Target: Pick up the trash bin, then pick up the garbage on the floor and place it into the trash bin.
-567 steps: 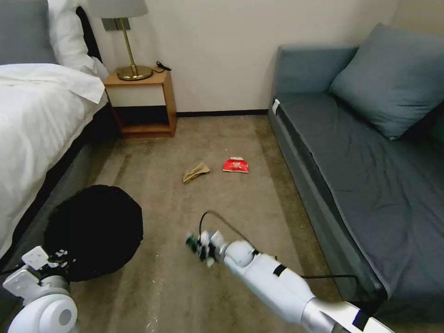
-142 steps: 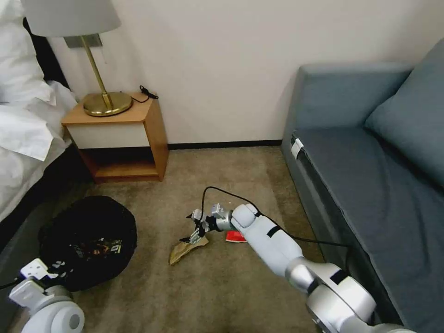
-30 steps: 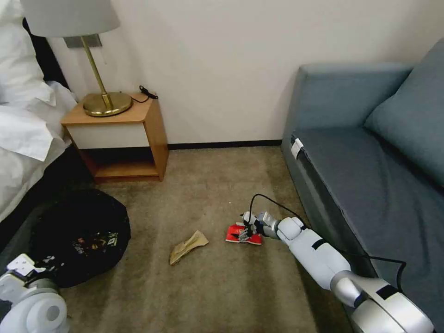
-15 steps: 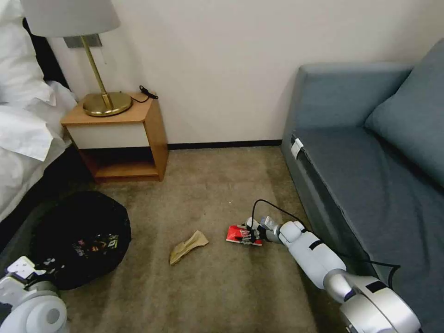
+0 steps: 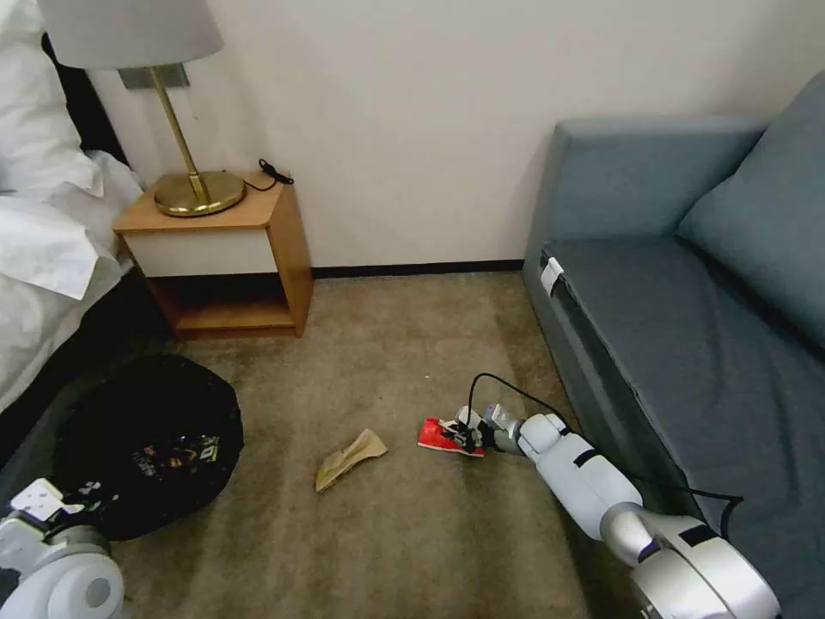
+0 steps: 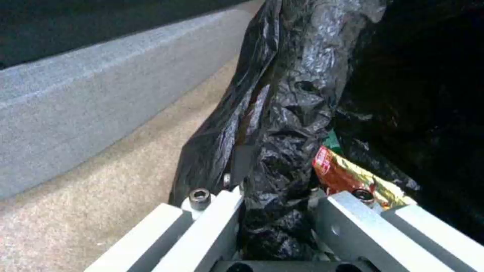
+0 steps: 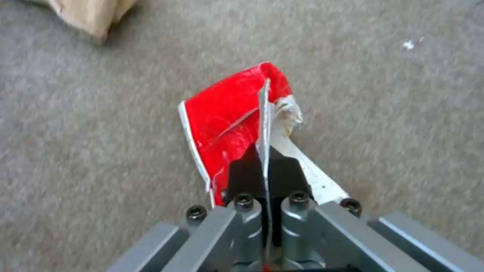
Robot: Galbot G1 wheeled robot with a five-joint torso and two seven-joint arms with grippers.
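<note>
The black bag-lined trash bin (image 5: pixel 146 443) hangs at the lower left, its rim (image 6: pixel 282 124) pinched in my left gripper (image 6: pixel 275 211), which is shut on it. Inside lies a red-and-gold wrapper (image 5: pixel 176 453) (image 6: pixel 353 177). My right gripper (image 5: pixel 462 436) (image 7: pixel 264 177) is down at the carpet, shut on the edge of the red snack packet (image 5: pixel 443 434) (image 7: pixel 232 121). A crumpled brown paper bag (image 5: pixel 348 456) (image 7: pixel 90 13) lies on the carpet to the left of the packet, untouched.
A wooden nightstand (image 5: pixel 223 258) with a brass lamp (image 5: pixel 193 185) stands at the back left beside the bed (image 5: pixel 43 258). A blue-grey sofa (image 5: pixel 687 327) runs along the right, close to my right arm. Open carpet (image 5: pixel 395 344) lies between them.
My right gripper has closed on the red packet's edge, and the packet has folded up between the fingers. The bin has stayed in the left gripper and the paper bag has not moved.
</note>
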